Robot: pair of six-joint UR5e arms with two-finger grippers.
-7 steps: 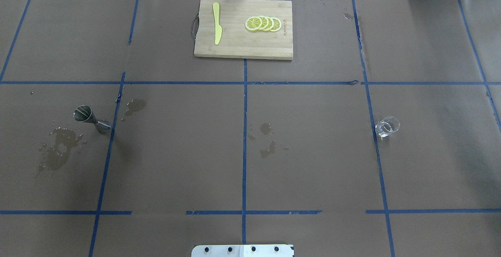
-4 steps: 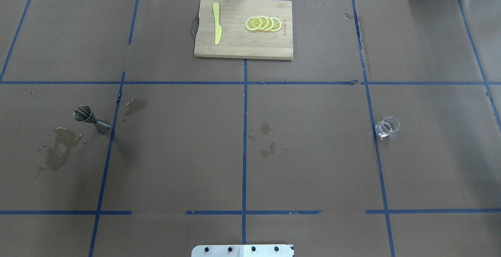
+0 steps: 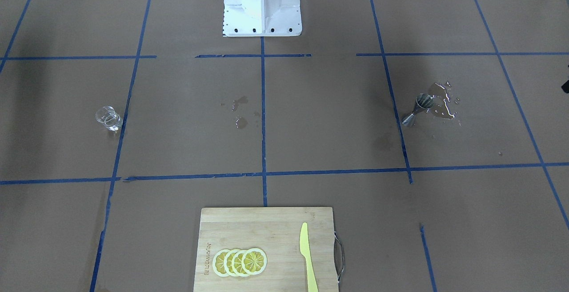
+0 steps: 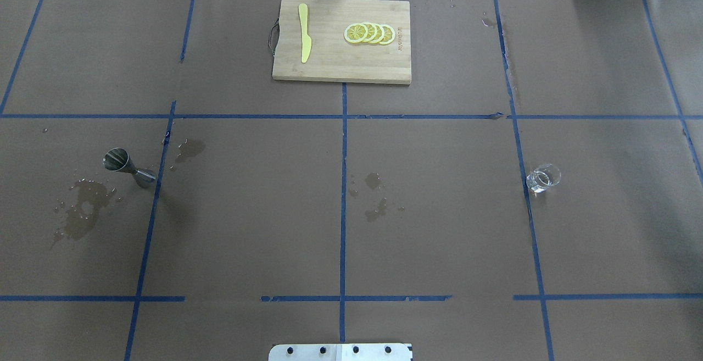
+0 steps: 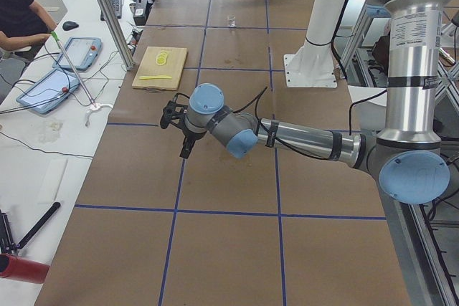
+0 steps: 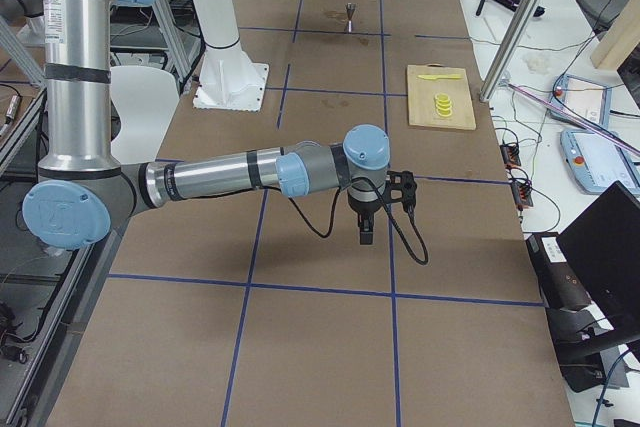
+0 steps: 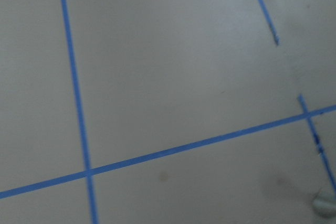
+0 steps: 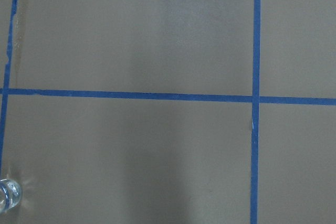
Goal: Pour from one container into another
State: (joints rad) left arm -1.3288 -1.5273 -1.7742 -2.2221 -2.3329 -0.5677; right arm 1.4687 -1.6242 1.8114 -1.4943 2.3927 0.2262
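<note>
Cup point(image 4: 542, 178) stands upright toward the counter's point(image 4: 439, 229) right end, just beside a tape line. Jigger point(image 4: 129, 167) stands toward the left end, with wet patches point(image 4: 82, 215) beside it. Left gripper point(image 5: 184, 150) and right gripper point(image 6: 366, 235) hang over the counter, well apart from both. Both grippers are spread wide open. Board point(image 4: 329, 64) sits at the far edge.

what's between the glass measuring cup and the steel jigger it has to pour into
Nothing solid. Between the glass measuring cup and the steel jigger the overhead view shows only table paper with blue tape lines and small wet patches. The cutting board lies well off that line.
</note>
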